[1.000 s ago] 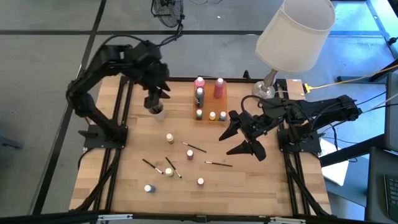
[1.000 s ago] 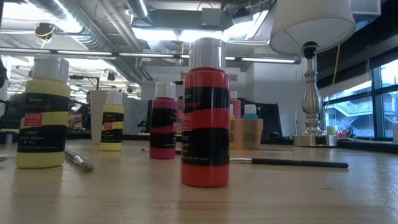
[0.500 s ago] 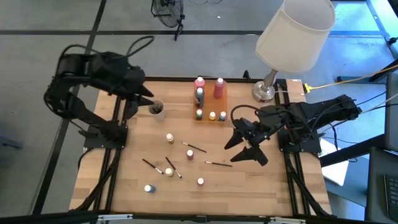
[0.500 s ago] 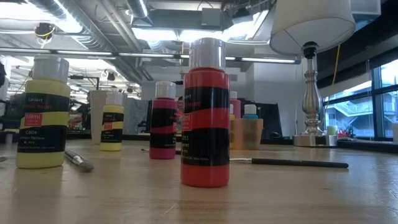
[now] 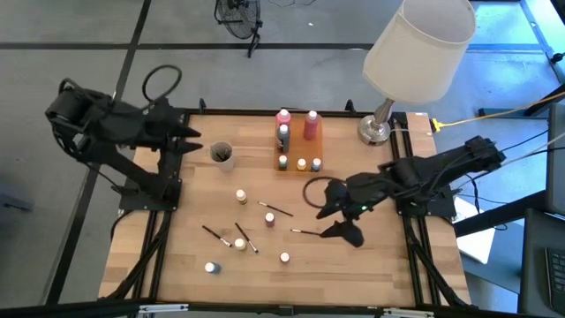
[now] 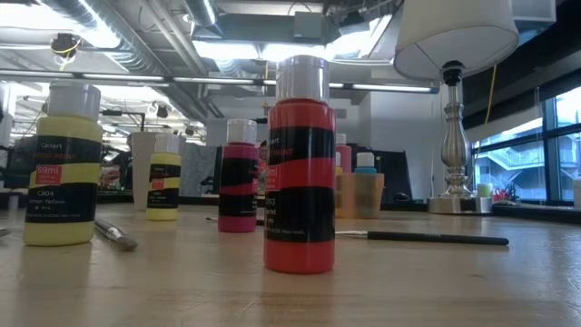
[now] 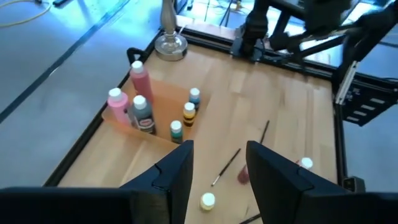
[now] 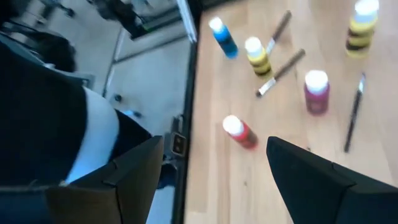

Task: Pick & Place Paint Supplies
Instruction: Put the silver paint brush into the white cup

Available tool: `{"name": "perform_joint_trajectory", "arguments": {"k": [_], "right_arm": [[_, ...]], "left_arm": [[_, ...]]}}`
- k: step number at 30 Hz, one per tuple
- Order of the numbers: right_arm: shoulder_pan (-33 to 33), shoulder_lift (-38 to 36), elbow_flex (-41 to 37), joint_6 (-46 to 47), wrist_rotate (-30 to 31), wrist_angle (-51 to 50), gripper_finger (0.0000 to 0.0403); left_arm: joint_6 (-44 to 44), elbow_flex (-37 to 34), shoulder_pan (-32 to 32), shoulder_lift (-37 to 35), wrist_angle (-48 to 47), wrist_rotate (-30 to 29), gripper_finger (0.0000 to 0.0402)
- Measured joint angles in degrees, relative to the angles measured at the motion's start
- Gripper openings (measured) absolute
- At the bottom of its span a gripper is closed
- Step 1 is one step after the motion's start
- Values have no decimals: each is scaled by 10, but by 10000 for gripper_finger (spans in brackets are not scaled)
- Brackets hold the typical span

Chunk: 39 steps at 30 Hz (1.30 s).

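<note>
Wood-plank table (image 5: 371,265) framed in black metal carries scattered paint supplies: small white-capped bottles (image 5: 269,219) and thin dark brushes (image 5: 277,209) lie loose at its centre, while taller pink bottles (image 5: 311,124) and more small ones stand in an orange tray (image 5: 297,146) at the far edge, beside a white-shaded lamp with metal base (image 5: 377,129). In the low view, the nearest red bottle (image 6: 300,163) bears a black-banded label too blurred to read; a yellow bottle (image 6: 61,165) shows "59ml" and "Yellow". The right gripper (image 5: 338,221), fingers spread wide and empty, hovers over a brush (image 5: 309,232). The left gripper (image 5: 191,140), fingers partly parted and holding nothing, moves over the table's left part near a small cup (image 5: 222,155). Beyond lie grey floor, ceiling ducts and windows.
</note>
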Motion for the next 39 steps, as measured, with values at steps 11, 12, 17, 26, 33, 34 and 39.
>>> {"name": "perform_joint_trajectory", "arguments": {"k": [11,12,17,26,33,34,39], "right_arm": [[-21,105,0,-3,6,-23,291],[-25,115,0,-3,6,-24,291],[-34,158,0,-4,6,-22,291],[-16,199,0,18,6,-7,291],[0,227,0,24,22,8,291],[2,231,0,15,30,9,291],[4,253,0,-37,45,-3,291]], "left_arm": [[-97,-195,-222,-74,175,-111,142],[-106,-216,-248,-81,194,-124,141],[-158,-307,-361,-102,272,-218,137],[-121,-390,-522,-87,392,-444,132],[-178,-443,-576,-65,411,-525,130],[-189,-450,-580,-61,411,-534,130],[-263,-467,-588,-39,411,-577,129]]}}
